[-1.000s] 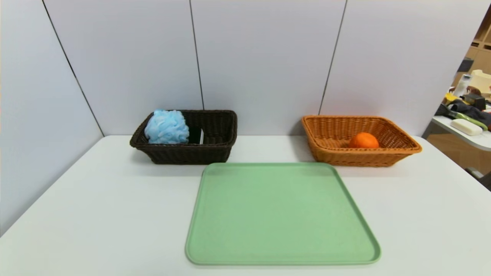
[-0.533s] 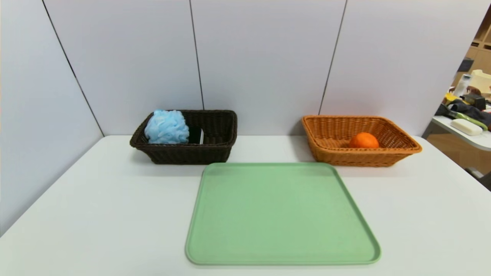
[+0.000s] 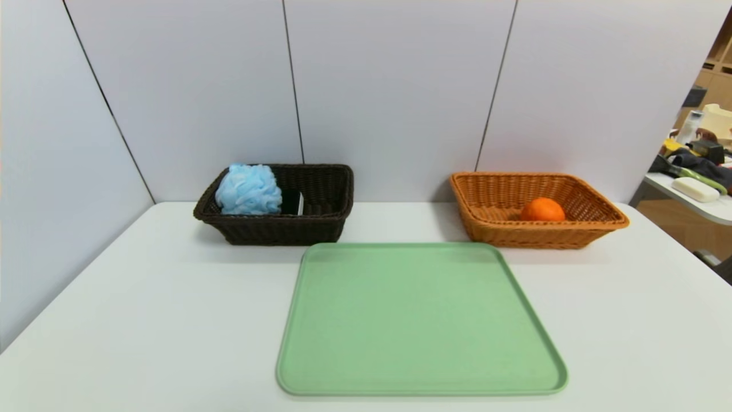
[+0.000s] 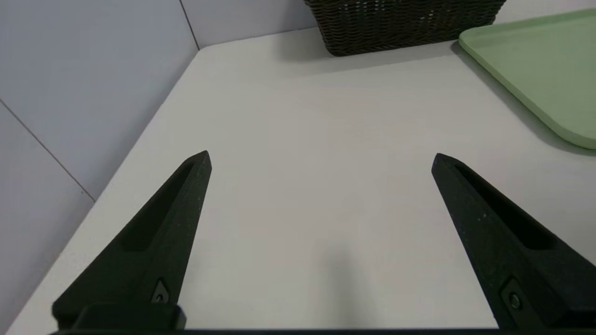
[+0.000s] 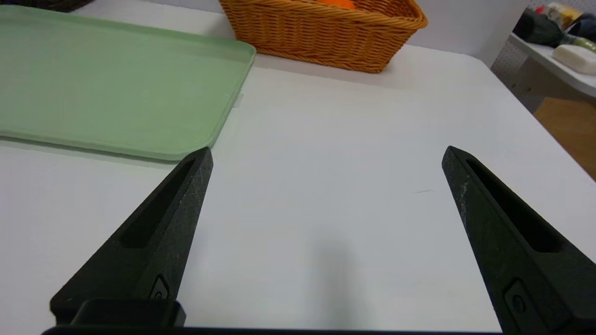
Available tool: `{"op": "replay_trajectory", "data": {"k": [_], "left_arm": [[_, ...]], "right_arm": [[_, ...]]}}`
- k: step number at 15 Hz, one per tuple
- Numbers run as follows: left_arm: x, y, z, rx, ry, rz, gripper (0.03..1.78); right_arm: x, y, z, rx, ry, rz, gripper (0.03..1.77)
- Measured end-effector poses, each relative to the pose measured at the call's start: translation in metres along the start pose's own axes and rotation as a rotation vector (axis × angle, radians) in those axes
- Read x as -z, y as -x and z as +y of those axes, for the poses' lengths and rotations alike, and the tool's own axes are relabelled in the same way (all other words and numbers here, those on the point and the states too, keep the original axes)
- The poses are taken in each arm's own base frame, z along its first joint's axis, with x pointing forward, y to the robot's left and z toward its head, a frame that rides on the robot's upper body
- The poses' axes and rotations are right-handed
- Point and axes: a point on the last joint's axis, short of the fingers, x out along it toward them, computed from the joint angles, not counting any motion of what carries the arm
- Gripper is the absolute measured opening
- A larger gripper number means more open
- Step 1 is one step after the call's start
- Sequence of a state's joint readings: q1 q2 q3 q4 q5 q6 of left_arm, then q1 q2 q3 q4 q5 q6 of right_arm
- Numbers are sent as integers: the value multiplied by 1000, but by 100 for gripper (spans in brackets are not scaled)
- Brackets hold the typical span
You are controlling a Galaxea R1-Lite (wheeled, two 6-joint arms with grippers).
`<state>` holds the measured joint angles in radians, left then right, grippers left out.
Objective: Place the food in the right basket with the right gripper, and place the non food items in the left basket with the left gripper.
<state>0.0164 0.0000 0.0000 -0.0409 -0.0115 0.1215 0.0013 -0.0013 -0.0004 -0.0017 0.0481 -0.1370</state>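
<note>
A dark brown basket at the back left holds a blue bath pouf and a small dark item beside it. At the back right, an orange wicker basket holds an orange. Between them and nearer me lies a green tray with nothing on it. Neither arm shows in the head view. My left gripper hangs open over bare table left of the tray. My right gripper hangs open over bare table right of the tray, the orange basket ahead.
Grey wall panels stand behind the baskets and along the table's left side. The white table ends at its right edge, beyond which a second table carries clutter.
</note>
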Motion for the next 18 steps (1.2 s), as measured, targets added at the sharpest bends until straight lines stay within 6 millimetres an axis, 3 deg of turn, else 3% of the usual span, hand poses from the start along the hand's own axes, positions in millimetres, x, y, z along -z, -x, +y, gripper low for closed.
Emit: {"op": "replay_trajectory", "data": {"k": [18], "left_arm": [[4, 0, 0, -6, 114, 40, 169]], "right_arm": [[0, 0, 0, 9, -57, 1, 170]]}}
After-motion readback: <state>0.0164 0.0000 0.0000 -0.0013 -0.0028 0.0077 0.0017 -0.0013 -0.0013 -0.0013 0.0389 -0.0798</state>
